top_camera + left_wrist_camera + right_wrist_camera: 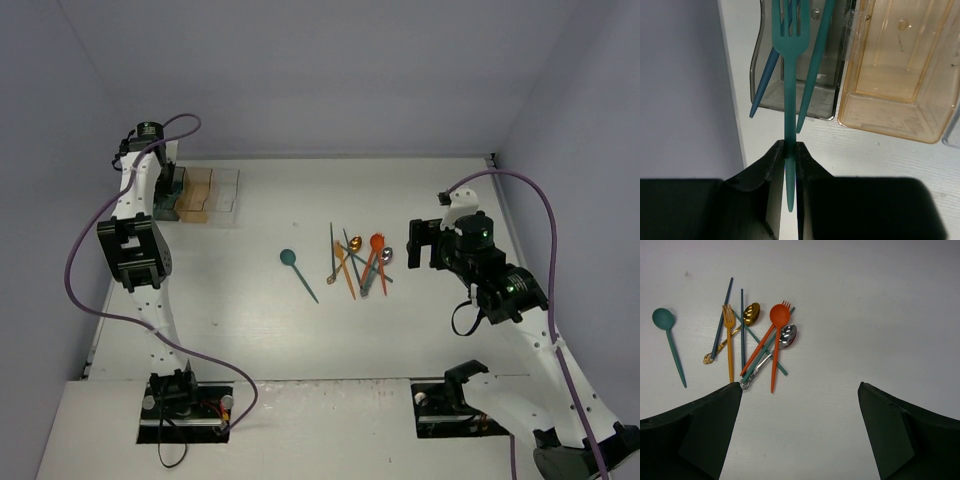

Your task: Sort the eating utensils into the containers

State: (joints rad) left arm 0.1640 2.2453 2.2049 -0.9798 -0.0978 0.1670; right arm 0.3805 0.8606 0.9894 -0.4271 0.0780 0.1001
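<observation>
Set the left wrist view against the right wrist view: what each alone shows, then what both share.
Left wrist only: the left gripper shut on a teal fork, a dark grey bin holding two teal sticks, an amber bin beside it. Right wrist only: the open right gripper, a lone teal spoon, and a pile with an orange spoon, gold spoon and silver spoon. Both: the white table.

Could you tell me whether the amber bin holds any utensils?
No, the amber bin shows only a bare floor.

Bright, even, diffuse light, faint soft shadows on the white tabletop point(430, 190), sharp focus, left tool point(789, 146) dark, underexposed.
</observation>
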